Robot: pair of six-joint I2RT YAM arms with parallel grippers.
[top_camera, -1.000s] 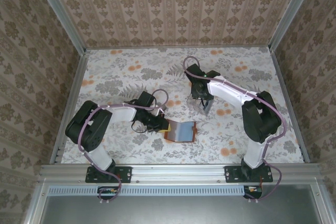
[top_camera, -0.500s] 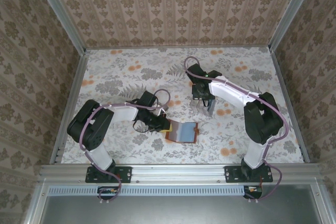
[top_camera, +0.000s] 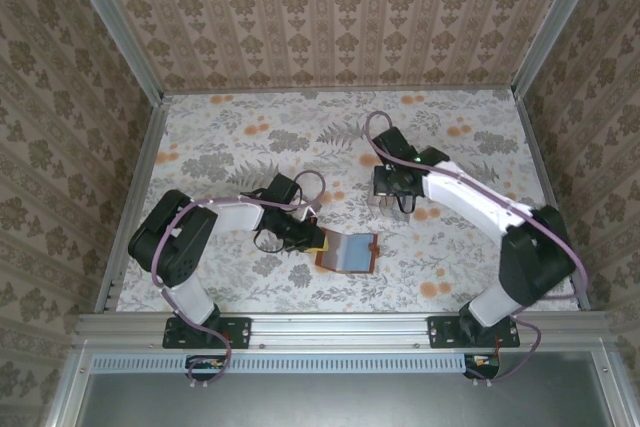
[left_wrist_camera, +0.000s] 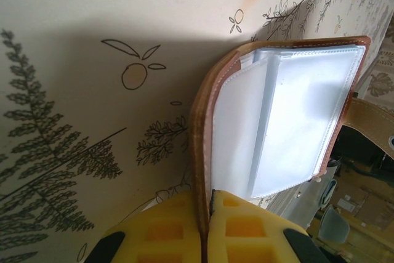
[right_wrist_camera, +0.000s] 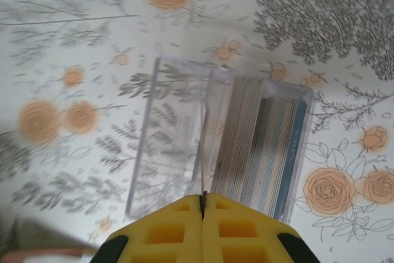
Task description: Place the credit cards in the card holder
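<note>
Brown leather card holder (left_wrist_camera: pixel 200 152), clear sleeves (left_wrist_camera: pixel 295 121); thin credit cards (right_wrist_camera: pixel 258 140)

leathery card holder (left_wrist_camera: pixel 198 152) w/ glossy plastic sleeves (left_wrist_camera: pixel 295 121)

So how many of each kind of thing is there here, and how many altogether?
grippers: 2 (left gripper, right gripper)
card holder: 1
clear plastic box: 1
stack of credit cards in the box: 1, packed too tightly to count singly
credit card pinched edge-on by the right gripper: 1
Total: 6
</note>
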